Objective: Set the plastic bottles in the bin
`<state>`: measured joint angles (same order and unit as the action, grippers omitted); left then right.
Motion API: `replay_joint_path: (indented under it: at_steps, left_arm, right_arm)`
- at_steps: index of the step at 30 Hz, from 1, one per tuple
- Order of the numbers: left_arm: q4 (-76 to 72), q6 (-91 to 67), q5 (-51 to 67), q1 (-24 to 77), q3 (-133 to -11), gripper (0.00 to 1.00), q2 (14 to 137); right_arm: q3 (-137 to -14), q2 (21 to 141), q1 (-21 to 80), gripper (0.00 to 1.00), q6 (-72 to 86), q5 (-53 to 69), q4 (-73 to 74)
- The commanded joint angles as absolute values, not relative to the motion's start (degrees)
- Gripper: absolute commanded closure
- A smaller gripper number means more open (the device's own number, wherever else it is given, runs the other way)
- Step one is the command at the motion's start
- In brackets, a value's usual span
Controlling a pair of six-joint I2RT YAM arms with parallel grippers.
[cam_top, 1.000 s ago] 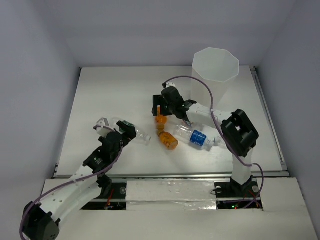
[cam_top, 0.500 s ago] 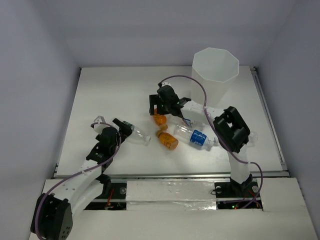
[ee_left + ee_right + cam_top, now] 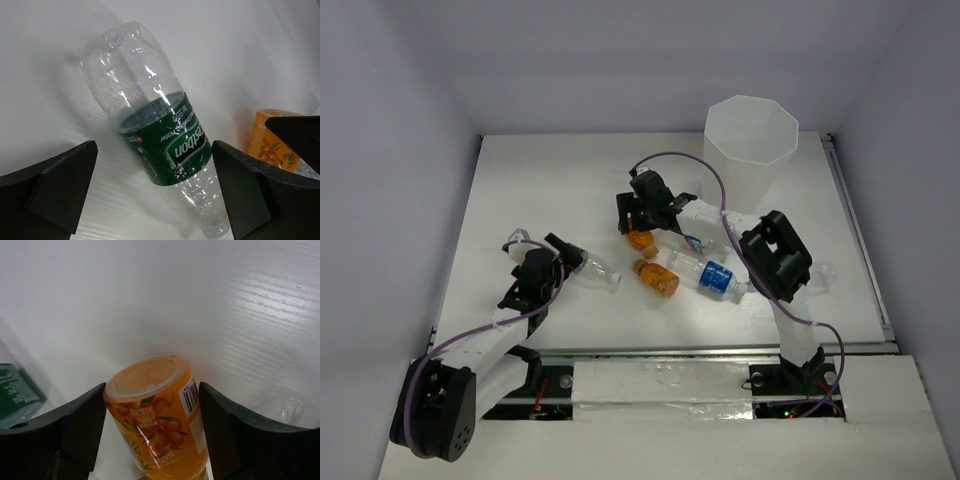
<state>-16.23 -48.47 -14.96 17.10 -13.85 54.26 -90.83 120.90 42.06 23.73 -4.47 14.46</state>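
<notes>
On white counter point(image 3: 540, 180), orange fruit-labelled bottle point(image 3: 160, 430), one end cut off by the frame, sits between fingers of right end effector point(image 3: 152, 390), pinched or merely flanked I cannot tell; left end effector point(image 3: 154, 150) gapes wide astride clear green-labelled bottle point(image 3: 160, 135); second orange bottle point(image 3: 655, 277) and blue-labelled bottle point(image 3: 713, 275) lie mid-counter, translucent octagonal bin point(image 3: 765, 185) far right, pale walls point(image 3: 400, 100) around.

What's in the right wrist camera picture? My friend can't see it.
An orange bottle with fruit pictures sits on the white table between the right claw's two black fingers. A green-labelled bottle peeks in at the left edge.
</notes>
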Motion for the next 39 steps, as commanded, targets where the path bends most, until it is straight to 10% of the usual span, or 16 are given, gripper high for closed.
replay_joint_path:
  at_steps: [1, 22, 39]
  left_arm:
    - [-20.7, -47.4, -14.4, 16.5, -14.7, 0.01, 55.5]
    - [-24.7, -46.8, -16.8, 15.5, -17.6, 0.01, 64.0]
    - [-26.7, -47.0, -19.3, 15.5, -19.4, 0.01, 68.4]
  right_arm:
    - [-94.0, 120.2, 42.4, 0.31, 21.6, -5.2, 12.7]
    - [-96.4, 95.9, 41.7, 0.39, 11.2, -11.7, 1.9]
    - [-102.2, 90.6, 15.6, 0.41, 13.3, -18.5, 3.3]
